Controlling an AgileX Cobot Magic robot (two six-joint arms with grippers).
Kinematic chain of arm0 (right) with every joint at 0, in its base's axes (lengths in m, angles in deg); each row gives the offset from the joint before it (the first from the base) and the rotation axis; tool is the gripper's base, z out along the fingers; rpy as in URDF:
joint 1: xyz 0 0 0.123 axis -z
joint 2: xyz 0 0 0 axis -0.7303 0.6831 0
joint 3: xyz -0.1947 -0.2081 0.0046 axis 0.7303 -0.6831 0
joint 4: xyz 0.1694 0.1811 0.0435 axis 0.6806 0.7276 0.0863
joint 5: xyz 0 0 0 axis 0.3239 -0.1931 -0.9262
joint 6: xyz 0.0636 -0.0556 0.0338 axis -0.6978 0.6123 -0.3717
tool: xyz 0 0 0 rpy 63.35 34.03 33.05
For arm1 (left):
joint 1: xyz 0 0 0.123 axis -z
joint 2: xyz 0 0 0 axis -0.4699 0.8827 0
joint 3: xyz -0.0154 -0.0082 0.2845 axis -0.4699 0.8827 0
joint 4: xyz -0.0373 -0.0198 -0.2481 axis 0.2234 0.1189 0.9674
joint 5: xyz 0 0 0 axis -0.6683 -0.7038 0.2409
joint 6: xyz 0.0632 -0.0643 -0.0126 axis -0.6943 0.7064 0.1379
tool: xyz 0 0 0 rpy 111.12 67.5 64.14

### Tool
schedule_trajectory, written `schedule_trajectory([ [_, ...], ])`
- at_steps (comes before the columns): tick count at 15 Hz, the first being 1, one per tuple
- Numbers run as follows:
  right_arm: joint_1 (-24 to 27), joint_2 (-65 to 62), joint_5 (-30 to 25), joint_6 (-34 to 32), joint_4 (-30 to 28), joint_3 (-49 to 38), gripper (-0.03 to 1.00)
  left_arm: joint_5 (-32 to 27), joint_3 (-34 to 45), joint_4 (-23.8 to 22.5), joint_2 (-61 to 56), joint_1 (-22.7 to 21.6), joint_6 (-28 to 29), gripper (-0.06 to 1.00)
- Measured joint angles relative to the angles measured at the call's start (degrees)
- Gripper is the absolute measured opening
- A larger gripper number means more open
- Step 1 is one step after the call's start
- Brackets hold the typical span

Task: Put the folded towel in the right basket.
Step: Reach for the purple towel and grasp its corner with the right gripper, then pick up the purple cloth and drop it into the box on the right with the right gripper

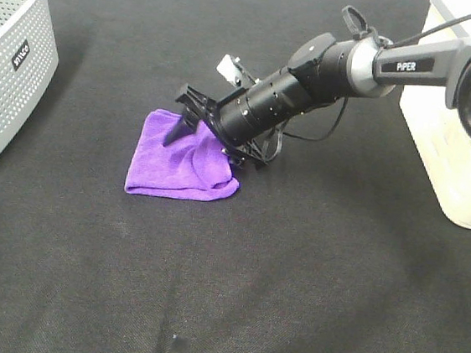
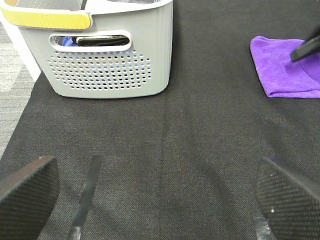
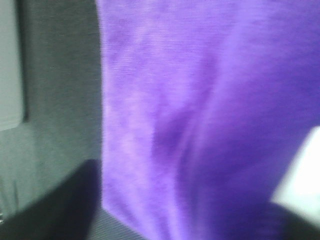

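One folded towel is laid on open cloth, 6 and 9 o'clock edges free; right gripper is set astride its 12 o'clock edge, jaws spread; left gripper is held splayed; two baskets: grey basket at 9 o'clock, right basket at 3.

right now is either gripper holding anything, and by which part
The right gripper is down on the purple towel, fingers either side of its far edge, but a closed grip cannot be told. The left gripper is open and empty.
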Motion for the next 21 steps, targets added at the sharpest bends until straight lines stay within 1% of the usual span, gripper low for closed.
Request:
schedule_trajectory([
  [3, 0.29, 0.4, 0.74, 0.0, -0.8, -0.34, 0.13, 0.0, 0.0, 0.0, 0.0, 0.0, 0.0, 0.99],
  [4, 0.29, 0.23, 0.8, 0.0, -1.2, -0.34, 0.06, 0.0, 0.0, 0.0, 0.0, 0.0, 0.0, 0.99],
  [5, 0.29, -0.06, 0.8, 0.0, -2.01, 0.0, 0.06, 0.0, 0.0, 0.0, 0.0, 0.0, 0.0, 0.99],
  [6, 0.17, -0.4, -0.52, 0.0, -4.81, 1.49, 0.06, 0.0, 0.0, 0.0, 0.0, 0.0, 0.0, 0.99],
  [7, 0.17, -0.4, -0.52, 0.0, -4.81, 1.49, 0.06, 0.0, 0.0, 0.0, 0.0, 0.0, 0.0, 0.99],
  [8, 0.29, -0.86, -2.98, -0.11, -7.33, 2.98, 0.06, 0.0, 0.0, 0.0, 0.0, 0.0, 0.0, 0.99],
  [10, 1.26, -3.55, -11.06, -1.6, -12.89, 8.77, 0.06, 0.0, 0.0, 0.0, 0.0, 0.0, 0.0, 0.99],
  [11, 2.64, -6.82, -16.27, -3.95, -17.36, 14.55, 0.06, 0.0, 0.0, 0.0, 0.0, 0.0, 0.0, 0.99],
  [12, 4.01, -9.45, -20.34, -6.36, -21.43, 19.54, 0.06, 0.0, 0.0, 0.0, 0.0, 0.0, 0.0, 0.99],
  [13, 5.33, -11.69, -24.12, -8.02, -25.5, 24.92, 0.06, 0.0, 0.0, 0.0, 0.0, 0.0, 0.0, 0.99],
  [14, 6.42, -13.35, -25.95, -8.59, -29.74, 29.39, 0.06, 0.0, 0.0, 0.0, 0.0, 0.0, 0.0, 0.99],
  [15, 7.85, -15.3, -26.47, -9.11, -34.78, 34.43, 0.06, 0.0, 0.0, 0.0, 0.0, 0.0, 0.0, 0.99],
  [17, 10.83, -19.31, -26.7, -9.17, -44.69, 40.97, 0.06, 0.0, 0.0, 0.0, 0.0, 0.0, 0.0, 0.99],
  [18, 13.75, -22.46, -26.76, -9.17, -50.94, 43.49, 0.06, 0.0, 0.0, 0.0, 0.0, 0.0, 0.0, 0.99],
  [19, 16.21, -23.89, -26.93, -9.17, -54.37, 43.95, 0.06, 0.0, 0.0, 0.0, 0.0, 0.0, 0.0, 0.99],
  [21, 22.35, -24.87, -27.16, -9.17, -57.93, 44.12, 0.06, 0.0, 0.0, 0.0, 0.0, 0.0, 0.0, 0.99],
])
